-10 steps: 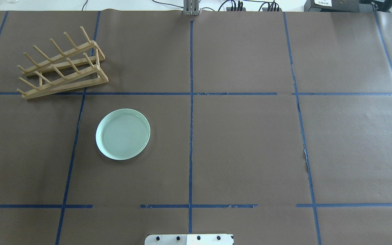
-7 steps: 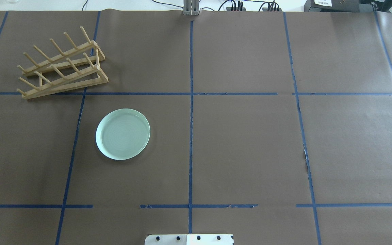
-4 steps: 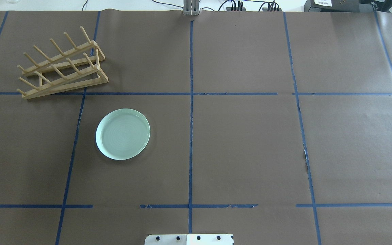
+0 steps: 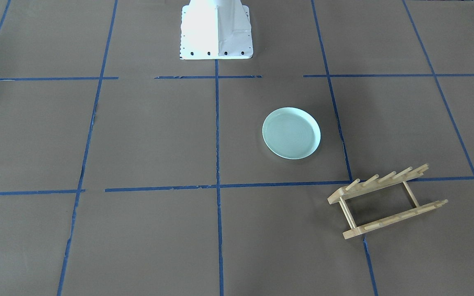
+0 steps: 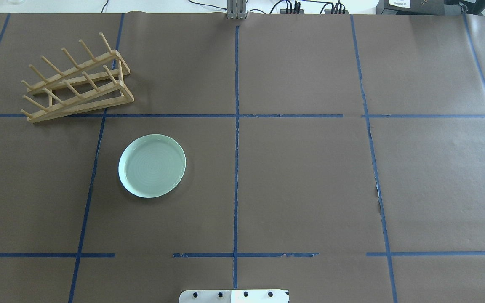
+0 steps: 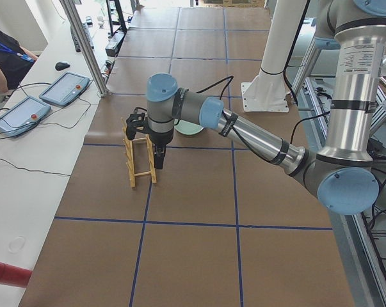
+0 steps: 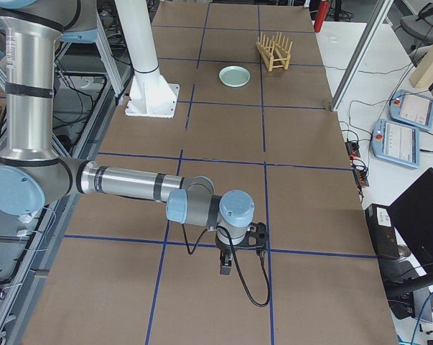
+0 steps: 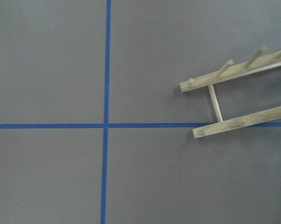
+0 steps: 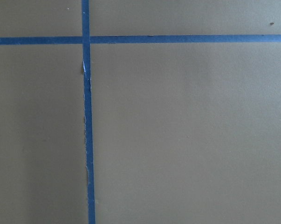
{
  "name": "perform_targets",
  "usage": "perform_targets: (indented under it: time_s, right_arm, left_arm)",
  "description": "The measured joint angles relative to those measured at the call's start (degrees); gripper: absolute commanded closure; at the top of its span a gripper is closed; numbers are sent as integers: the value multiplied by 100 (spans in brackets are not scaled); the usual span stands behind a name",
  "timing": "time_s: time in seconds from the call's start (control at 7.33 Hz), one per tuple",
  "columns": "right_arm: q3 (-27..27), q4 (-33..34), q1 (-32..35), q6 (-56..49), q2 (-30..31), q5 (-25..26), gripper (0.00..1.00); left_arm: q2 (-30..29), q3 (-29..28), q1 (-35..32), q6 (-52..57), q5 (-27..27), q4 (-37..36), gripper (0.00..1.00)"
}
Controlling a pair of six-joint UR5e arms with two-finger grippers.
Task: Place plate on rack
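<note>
The pale mint-green plate (image 5: 152, 166) lies flat on the brown paper, on the left half of the overhead view; it also shows in the front view (image 4: 291, 132) and the right side view (image 7: 234, 75). The light-wood rack (image 5: 76, 82) stands beyond it at the far left, empty, and shows in the front view (image 4: 387, 201) and the left wrist view (image 8: 233, 100). My left gripper (image 6: 158, 161) hangs beside the rack (image 6: 139, 163); I cannot tell whether it is open or shut. My right gripper (image 7: 225, 269) hangs far from both things; I cannot tell its state either.
Blue tape lines cross the paper-covered table. The robot's white base (image 4: 216, 33) stands at the near edge. Operator tablets (image 6: 64, 87) and cables lie on the white bench along the far side, with a metal post (image 6: 90, 57) at its edge.
</note>
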State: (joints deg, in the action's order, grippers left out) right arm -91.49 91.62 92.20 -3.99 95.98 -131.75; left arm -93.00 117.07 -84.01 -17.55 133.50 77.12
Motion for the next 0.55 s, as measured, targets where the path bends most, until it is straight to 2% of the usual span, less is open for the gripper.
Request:
perform_targets:
  time_s: [0.27, 0.55]
  right_arm:
    - [0, -3, 0, 3, 0, 0, 0]
    - [1, -4, 0, 4, 0, 0, 0]
  left_arm:
    - [-342, 466, 920, -1489, -43, -81, 0]
    - [-1078, 527, 2069, -3230, -314, -100, 0]
